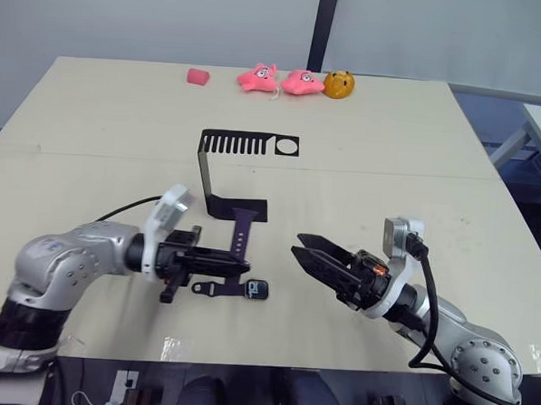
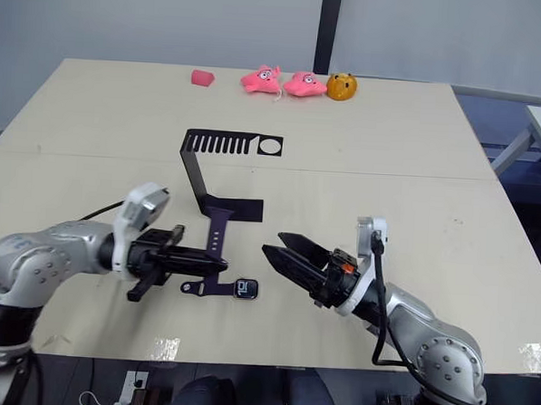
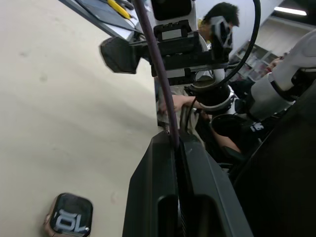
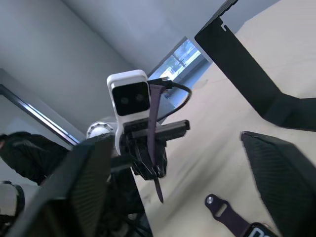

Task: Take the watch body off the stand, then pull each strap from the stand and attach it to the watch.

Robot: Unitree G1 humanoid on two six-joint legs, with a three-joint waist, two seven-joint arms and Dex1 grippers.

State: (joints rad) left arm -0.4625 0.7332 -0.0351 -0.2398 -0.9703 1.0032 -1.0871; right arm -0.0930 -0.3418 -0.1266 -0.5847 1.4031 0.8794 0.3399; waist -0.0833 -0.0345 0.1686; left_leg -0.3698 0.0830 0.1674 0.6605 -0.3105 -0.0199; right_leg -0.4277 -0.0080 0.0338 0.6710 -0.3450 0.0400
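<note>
While the watch body [image 1: 258, 290] lies flat on the table [image 1: 93, 121] just beyond the left gripper's [image 1: 240, 266] fingertips, already joined to one strap [image 1: 213, 288], the other strap [image 1: 239, 235] is seen pinched between that gripper's closed fingers and reaching back to the base of the stand [image 1: 240, 178]. In the same head view the right gripper [image 1: 305, 251] is held just off the watch body's far side, its fingers spread and empty. In the left wrist view, the purple strap [image 3: 158, 69] is clamped between the fingers, with the watch body [image 3: 69, 216] beside them. In the right wrist view, the left gripper holding the strap is seen between the spread fingers.
</note>
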